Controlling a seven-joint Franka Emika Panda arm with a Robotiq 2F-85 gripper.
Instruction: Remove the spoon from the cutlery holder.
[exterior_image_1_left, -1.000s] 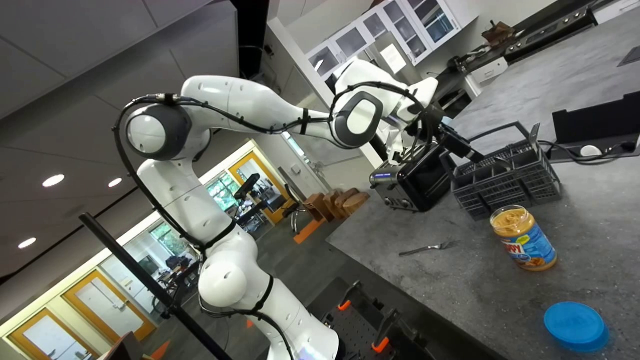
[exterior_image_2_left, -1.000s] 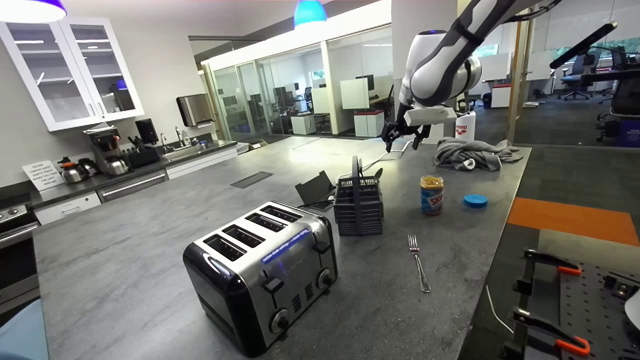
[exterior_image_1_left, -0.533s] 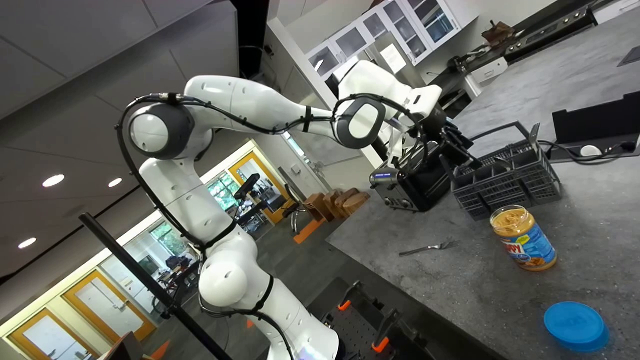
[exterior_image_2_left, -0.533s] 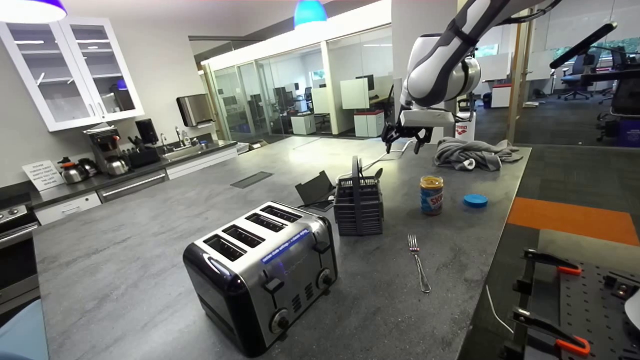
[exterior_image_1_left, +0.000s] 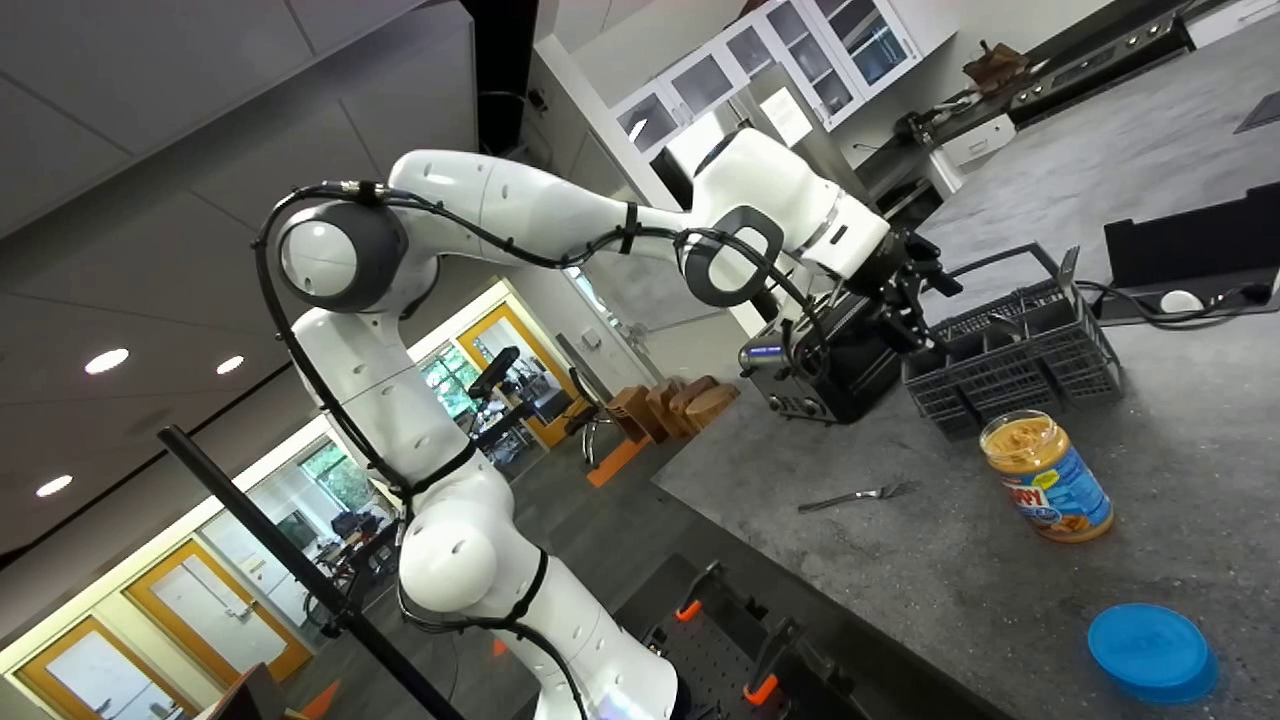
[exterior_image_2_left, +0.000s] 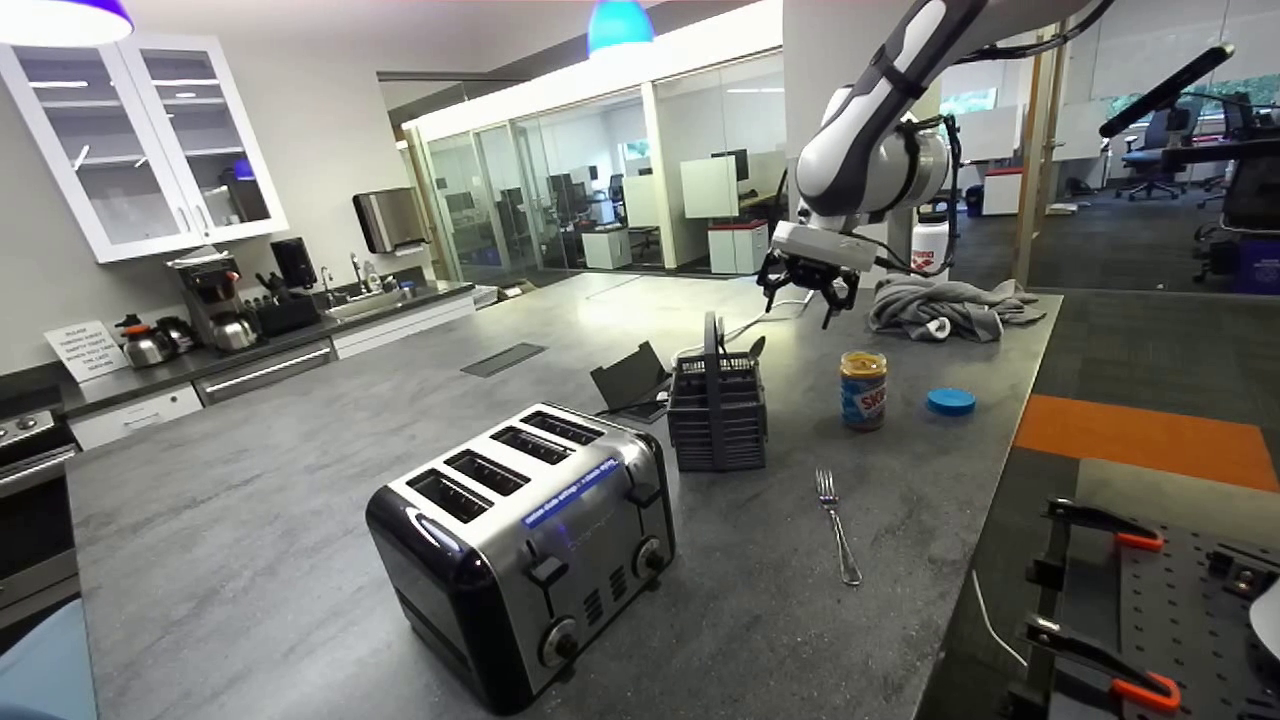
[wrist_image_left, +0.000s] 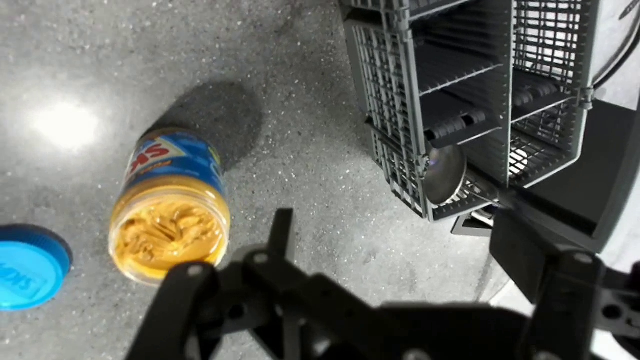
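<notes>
Widely spread, pincer (wrist_image_left: 397, 231) hovers near cutlery holder (wrist_image_left: 392, 95), apart from spoon (wrist_image_left: 444, 176) within, bowl up

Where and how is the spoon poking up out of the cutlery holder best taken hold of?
Probably by the bowl of the spoon, pinched from above across its broad faces: in an exterior view it stands above the rim of the cutlery holder, while the walls screen its stem below, hindering a side approach there.

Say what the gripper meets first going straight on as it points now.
Likely the counter between jar and holder, by the wrist view; depth is unclear, though, so one side of the open gripper may clip the holder or spoon first.
</notes>
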